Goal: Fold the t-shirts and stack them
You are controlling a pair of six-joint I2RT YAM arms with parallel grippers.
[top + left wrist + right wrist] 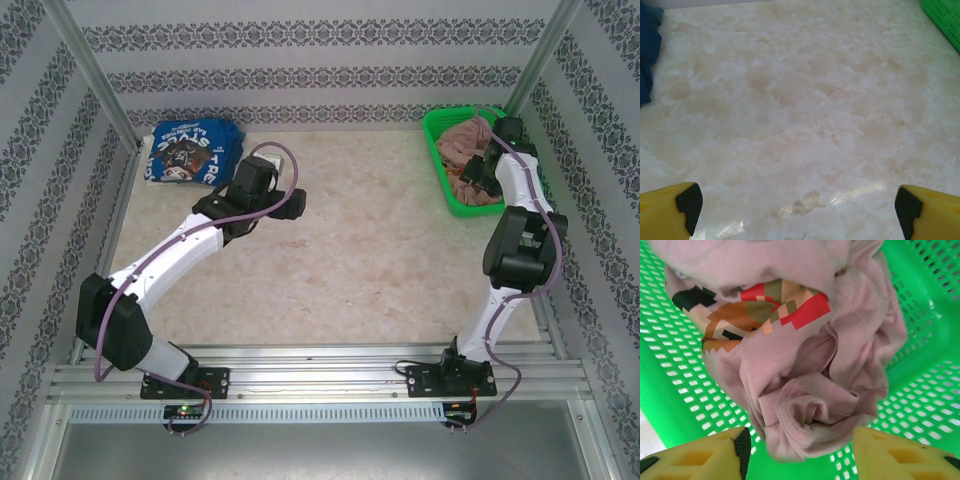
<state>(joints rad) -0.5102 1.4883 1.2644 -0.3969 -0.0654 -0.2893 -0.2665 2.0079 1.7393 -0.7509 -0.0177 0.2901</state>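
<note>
Pale marbled table (340, 270), patterned walls around. Blue t-shirt (190, 152) folded at far left corner. Pink t-shirt (805, 365) crumpled inside green basket (448, 190) at far right. Left claw (797, 205) released wide over bare table. Right claw (799, 447) part-open, straddling pink fold, not clamped.

The left arm (170, 245) bends at the lower left of the top view and reaches up toward the middle. Its left tool (795, 212) has both yellow fingers spread wide. The right arm (525, 190) reaches up the right side, and its right tool (799, 452) has its fingers partly apart.
</note>
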